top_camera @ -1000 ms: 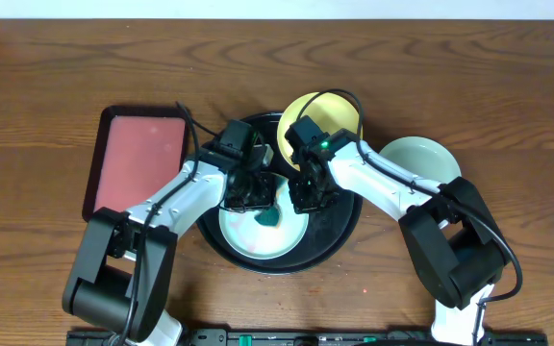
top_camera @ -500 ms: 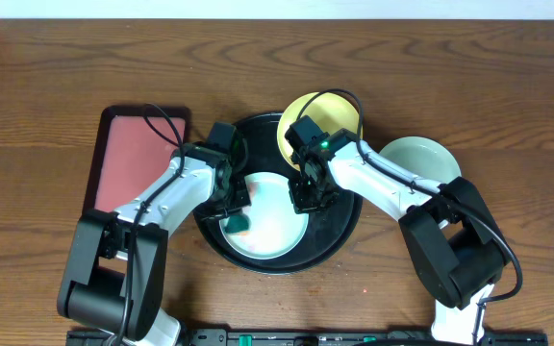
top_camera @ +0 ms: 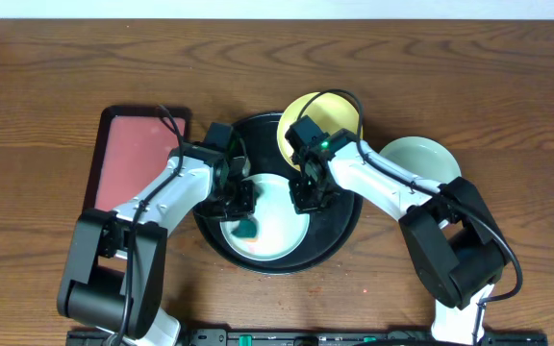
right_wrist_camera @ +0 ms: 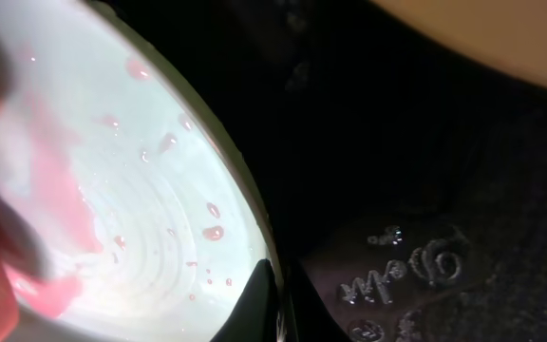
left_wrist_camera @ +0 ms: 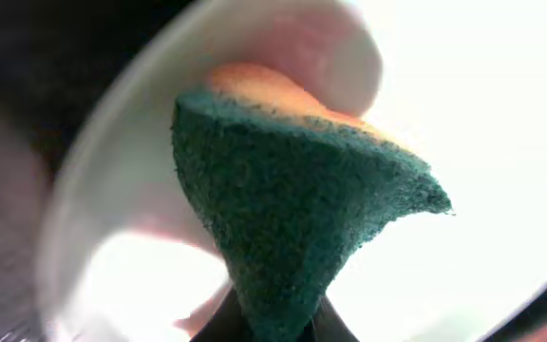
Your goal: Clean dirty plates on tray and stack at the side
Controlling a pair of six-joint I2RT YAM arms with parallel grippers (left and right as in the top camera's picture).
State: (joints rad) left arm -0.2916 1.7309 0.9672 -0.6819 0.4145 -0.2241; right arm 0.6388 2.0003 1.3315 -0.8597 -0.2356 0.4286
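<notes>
A pale blue-white plate (top_camera: 277, 223) with reddish smears lies in the black round tray (top_camera: 339, 229). My left gripper (top_camera: 243, 216) is shut on a green and orange sponge (top_camera: 247, 229), pressed on the plate's left part; the sponge fills the left wrist view (left_wrist_camera: 302, 218). My right gripper (top_camera: 306, 200) is shut on the plate's right rim (right_wrist_camera: 254, 237), one finger inside and one outside. A yellow plate (top_camera: 330, 111) lies at the tray's back right edge. A second pale plate (top_camera: 421, 159) sits on the table to the right.
A pink rectangular dark-rimmed tray (top_camera: 138, 154) lies left of the black tray. Brown wooden table (top_camera: 508, 96) all round. Both arms reach over the black tray.
The left gripper swept the sponge from the plate's middle to its left side, then slightly back toward the right and front. The right gripper has stayed on the rim.
</notes>
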